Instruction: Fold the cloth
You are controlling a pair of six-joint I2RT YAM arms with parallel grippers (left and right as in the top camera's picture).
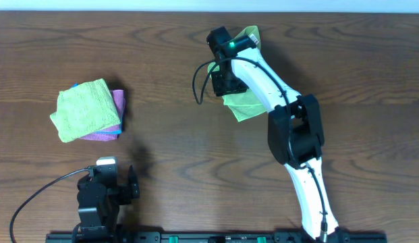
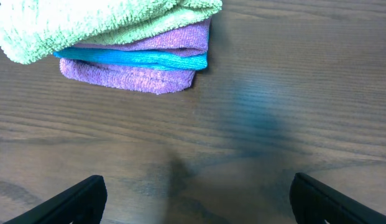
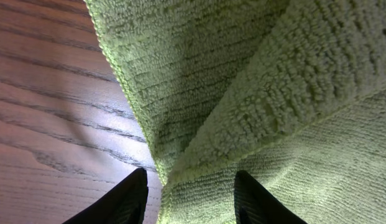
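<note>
A light green cloth (image 1: 246, 104) lies crumpled and partly doubled over at the back of the wooden table, right of centre. My right gripper (image 1: 226, 79) is at its left edge. In the right wrist view the cloth (image 3: 242, 93) fills the middle and right of the frame. A raised fold of it runs down between the right gripper's two fingers (image 3: 189, 186), which are closing on that fold. My left gripper (image 1: 118, 173) rests near the front left edge. It is open and empty (image 2: 196, 199) and points at the bare table in front of a cloth stack.
A stack of folded cloths (image 1: 88, 108) sits at the left: green on top, then purple, blue and purple (image 2: 137, 74). A black cable (image 1: 199, 84) loops beside the right wrist. The wood-grain table (image 1: 175, 148) is bare between the two arms.
</note>
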